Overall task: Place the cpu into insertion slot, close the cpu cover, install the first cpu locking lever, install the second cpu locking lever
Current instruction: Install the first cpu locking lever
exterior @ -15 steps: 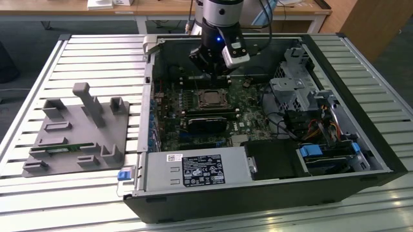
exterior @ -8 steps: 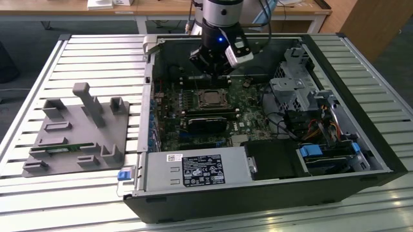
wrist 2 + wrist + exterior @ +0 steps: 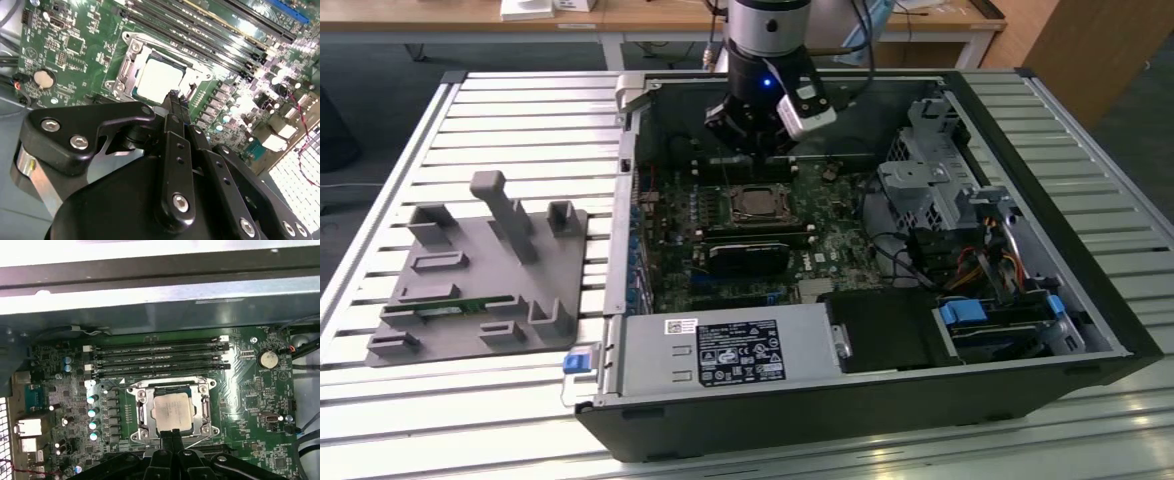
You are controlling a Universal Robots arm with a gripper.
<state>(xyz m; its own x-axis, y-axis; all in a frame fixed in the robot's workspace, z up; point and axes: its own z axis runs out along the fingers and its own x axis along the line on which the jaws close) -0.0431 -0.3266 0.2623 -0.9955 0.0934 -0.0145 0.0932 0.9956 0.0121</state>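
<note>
The cpu (image 3: 172, 411) (image 3: 159, 82) lies flat in the insertion slot (image 3: 732, 205) on the green motherboard inside the open computer case. Its pale metal top shows through the window of the cpu cover (image 3: 172, 385) (image 3: 131, 54), which lies down around it. My gripper (image 3: 171, 433) (image 3: 174, 96) hangs just above the socket's edge, its black fingers pressed together with nothing between them. In the exterior view the gripper (image 3: 754, 150) is over the board just behind the socket. I cannot tell how the locking levers stand.
Long black memory slots (image 3: 160, 357) run beside the socket. A black graphics card (image 3: 747, 255) lies in front of it. A power supply (image 3: 720, 350) and drive cage (image 3: 947, 180) crowd the case. A grey parts fixture (image 3: 480, 270) stands on the slatted table at the exterior view's left.
</note>
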